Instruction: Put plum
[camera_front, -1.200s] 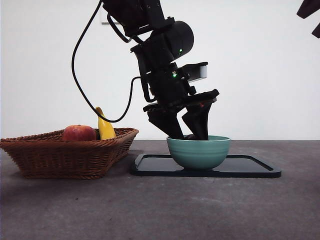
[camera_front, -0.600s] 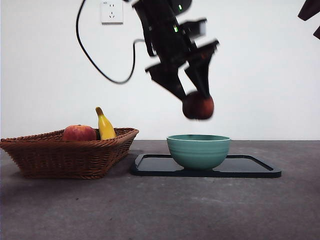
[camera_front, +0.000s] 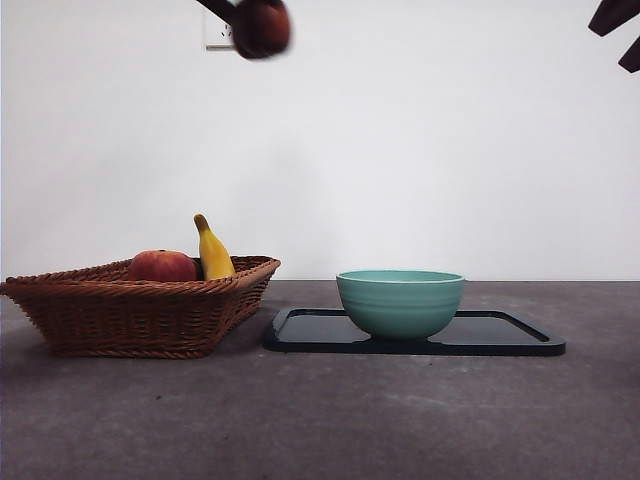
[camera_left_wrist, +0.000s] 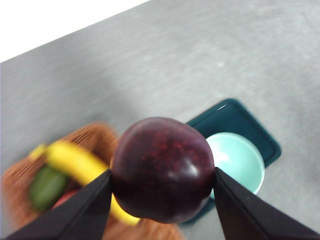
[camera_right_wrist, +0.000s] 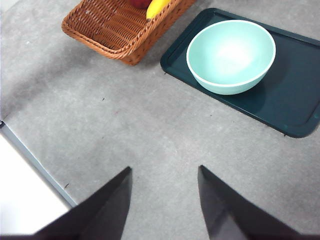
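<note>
**Dark plum held high above the basket**

Grey desk (camera_front: 320, 420) nearest, bare in front. Further back, on one side, a brown woven wicker basket (camera_front: 140, 315) holding a red-orange round fruit (camera_front: 162, 266) and a yellow banana (camera_front: 212, 255); beside it, a dark flat rectangular tray (camera_front: 510, 335) carrying a pale green ceramic bowl (camera_front: 400, 302), seemingly empty.

High at the top edge of the front view, roughly over the basket's inner side: the glossy, dark purple-maroon round plum (camera_left_wrist: 162, 169), clamped in the left gripper (camera_left_wrist: 160, 200), one jaw pressing each flank at the widest girth. Well clear of desk, basket and bowl.

Right gripper (camera_right_wrist: 165, 200) parked high at the side, jaws spread, holding nothing.

Probably light, firm but bruisable, smooth-skinned and prone to slipping or rolling. Best gripped across the middle with modest pressure; best lowered close before release.
</note>
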